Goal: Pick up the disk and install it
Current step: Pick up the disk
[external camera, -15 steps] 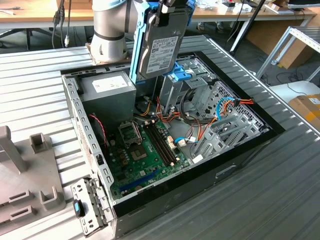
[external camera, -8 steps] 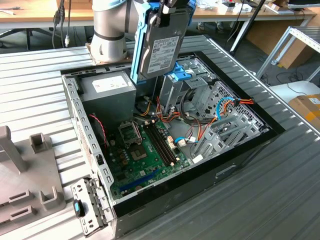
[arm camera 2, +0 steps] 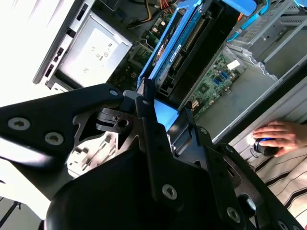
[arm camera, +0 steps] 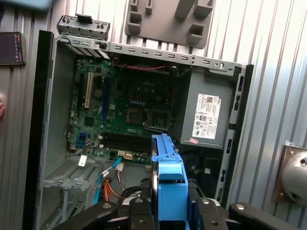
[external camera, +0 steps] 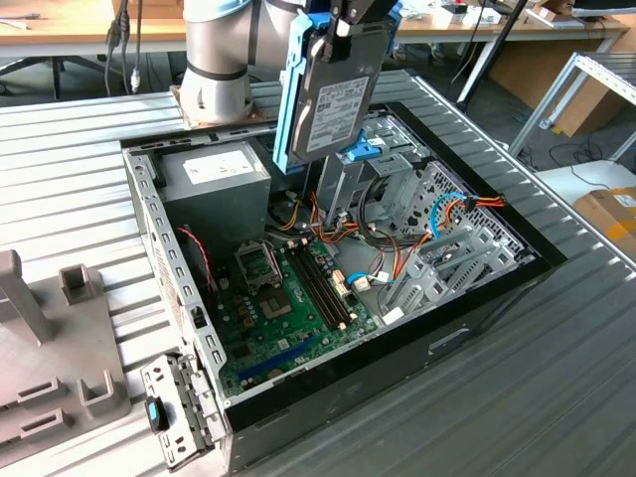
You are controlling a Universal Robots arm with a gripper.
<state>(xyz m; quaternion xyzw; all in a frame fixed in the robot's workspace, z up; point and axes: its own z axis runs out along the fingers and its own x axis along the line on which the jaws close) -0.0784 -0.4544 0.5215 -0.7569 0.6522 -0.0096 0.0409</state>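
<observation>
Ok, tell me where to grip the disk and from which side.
Grip the disk at its upper end, coming from above, as the gripper does now. It hangs upright over the open case, thin and flat, so clamping across its broad faces should hold well.

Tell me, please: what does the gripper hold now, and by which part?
The gripper holds the disk by its upper end, clamped across its broad faces; the disk hangs roughly upright above the open computer case.
</observation>
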